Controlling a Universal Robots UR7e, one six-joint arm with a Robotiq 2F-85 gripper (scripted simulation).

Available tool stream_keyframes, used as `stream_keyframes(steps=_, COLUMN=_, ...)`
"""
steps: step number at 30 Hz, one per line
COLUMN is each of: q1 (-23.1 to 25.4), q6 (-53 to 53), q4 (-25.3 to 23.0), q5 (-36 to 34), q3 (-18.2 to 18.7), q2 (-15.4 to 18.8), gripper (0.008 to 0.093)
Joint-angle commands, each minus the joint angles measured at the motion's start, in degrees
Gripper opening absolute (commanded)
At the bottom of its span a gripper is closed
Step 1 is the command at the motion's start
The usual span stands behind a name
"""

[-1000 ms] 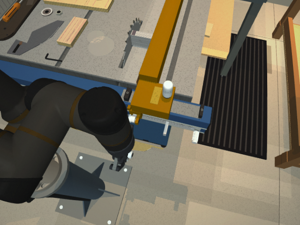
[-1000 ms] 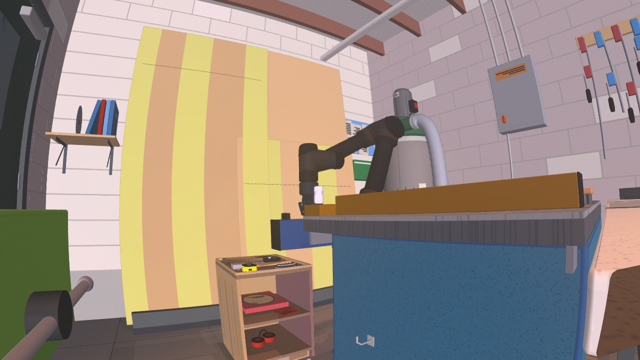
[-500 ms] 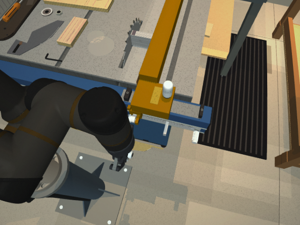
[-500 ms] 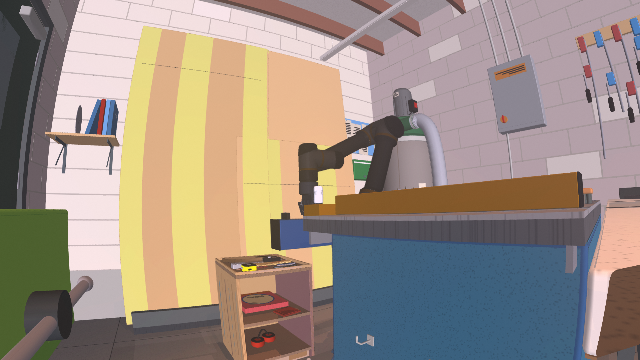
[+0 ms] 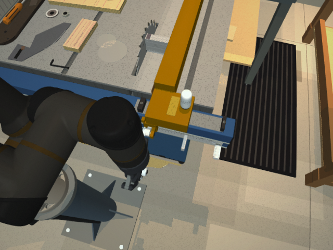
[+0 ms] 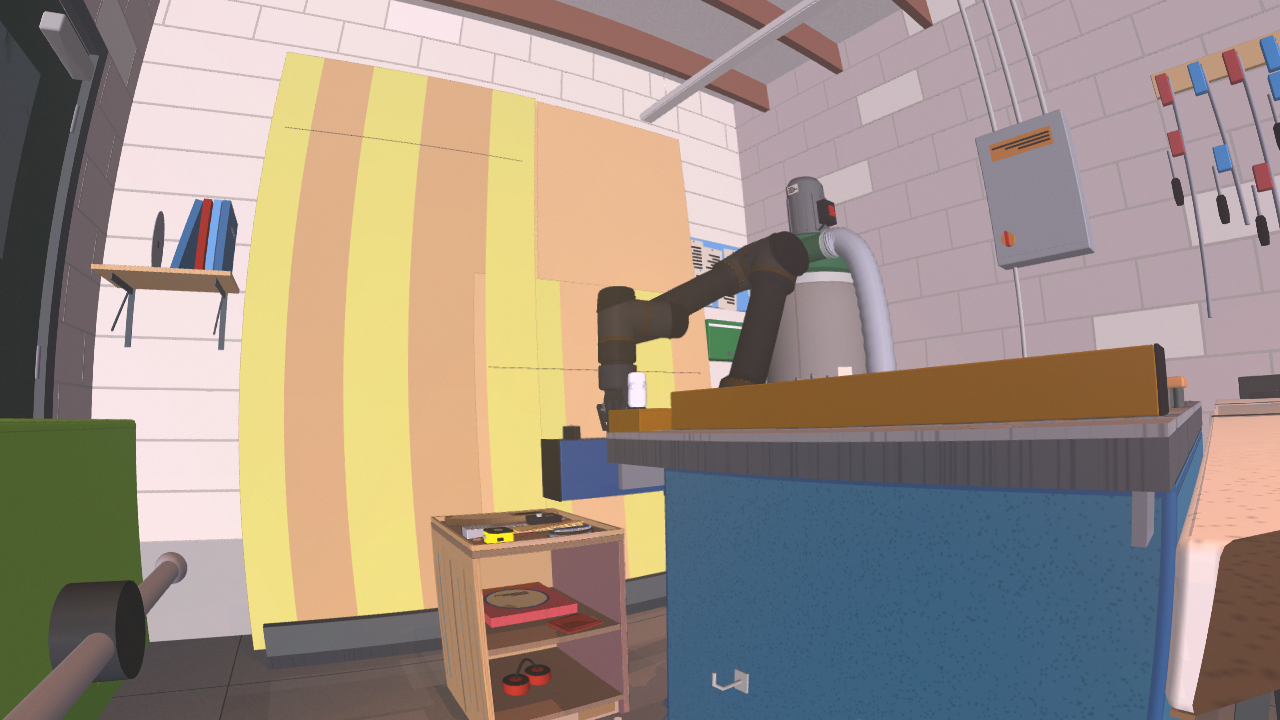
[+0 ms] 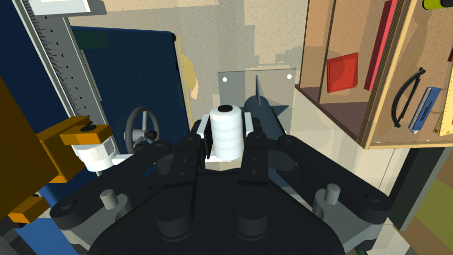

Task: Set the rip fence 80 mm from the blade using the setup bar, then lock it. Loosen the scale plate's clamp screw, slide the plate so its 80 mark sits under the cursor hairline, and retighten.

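Note:
The orange rip fence lies along the saw table, its head on the blue front rail with a white lock knob on top. The grey scale plate runs along the rail's front face under the orange cursor bracket. The white grip of the clamp screw's crank handle at the plate's left end stands between the fingers of my gripper, which is closed on it. A second white knob hangs at the plate's right end. The setup bar lies on the table between the blade slot and the fence.
My arm fills the space in front of the saw, above its base plate. A wooden cart stands left of the saw. A handwheel sits on the saw's blue front. A hex key and wood block lie on the table.

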Motion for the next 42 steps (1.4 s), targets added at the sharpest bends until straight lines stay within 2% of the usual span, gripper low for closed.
stream_keyframes(steps=1, q1=0.00, q6=0.00, q4=-0.03, q5=0.00, q3=-0.03, q2=-0.01, gripper=0.0339)
stream_keyframes(steps=4, q1=0.00, q6=0.00, q4=-0.03, q5=0.00, q3=-0.03, q2=-0.01, gripper=0.0349)
stream_keyframes(steps=11, q1=0.00, q6=0.00, q4=-0.03, q5=0.00, q3=-0.03, q2=-0.01, gripper=0.0480)
stream_keyframes(steps=25, q1=0.00, q6=0.00, q4=0.93, q5=0.00, q3=-0.54, q2=-0.45, gripper=0.0480)
stream_keyframes(steps=32, q1=0.00, q6=0.00, q4=7.04, q5=0.00, q3=-4.22, q2=-2.96, gripper=0.0480)
stream_keyframes(steps=42, q1=0.00, q6=0.00, q4=20.50, q5=0.00, q3=-14.35, q2=-6.26, gripper=0.0480)
